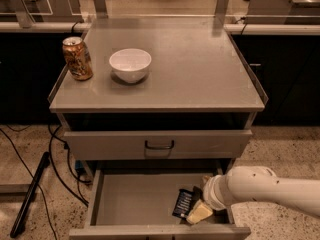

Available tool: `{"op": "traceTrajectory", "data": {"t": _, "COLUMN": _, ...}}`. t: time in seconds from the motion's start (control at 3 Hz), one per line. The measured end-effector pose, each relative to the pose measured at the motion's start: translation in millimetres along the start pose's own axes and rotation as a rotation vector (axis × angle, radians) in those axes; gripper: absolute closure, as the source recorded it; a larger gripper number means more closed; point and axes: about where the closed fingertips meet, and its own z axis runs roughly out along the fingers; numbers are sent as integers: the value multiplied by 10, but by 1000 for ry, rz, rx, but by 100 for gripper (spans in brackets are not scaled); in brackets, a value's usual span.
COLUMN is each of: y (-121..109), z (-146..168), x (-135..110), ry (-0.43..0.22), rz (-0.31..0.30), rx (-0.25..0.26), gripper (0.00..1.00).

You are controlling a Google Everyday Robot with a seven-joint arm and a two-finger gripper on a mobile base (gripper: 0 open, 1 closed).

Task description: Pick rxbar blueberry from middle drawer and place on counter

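Note:
The rxbar blueberry [183,202], a small dark wrapper with white print lines, lies on the floor of the open middle drawer [135,199], near its front right. My gripper [198,209] reaches into the drawer from the right on a white arm [265,186]. Its pale fingers [200,213] sit right beside the bar's right edge, touching or nearly touching it. The counter [200,69] is the grey top of the cabinet above.
An orange-gold drink can [77,58] and a white bowl [130,65] stand on the counter's left half. A shut drawer front with a black handle [159,145] is above the open drawer. Cables [55,159] lie on the floor at the left.

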Motion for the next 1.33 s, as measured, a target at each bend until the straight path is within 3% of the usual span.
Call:
{"op": "traceTrajectory", "data": {"t": 0.33, "y": 22, "z": 169, "x": -14, "ry": -12, "rz": -1, "rx": -15, "gripper": 20}}
{"op": "traceTrajectory", "data": {"t": 0.67, "y": 41, "z": 326, "x": -27, "ry": -14, "rz": -1, "rx": -32, "gripper": 29}}
{"op": "traceTrajectory", "data": {"t": 1.33, "y": 98, "z": 594, "x": -41, "ry": -34, "rz": -10, "rx": -53, "gripper": 27}}
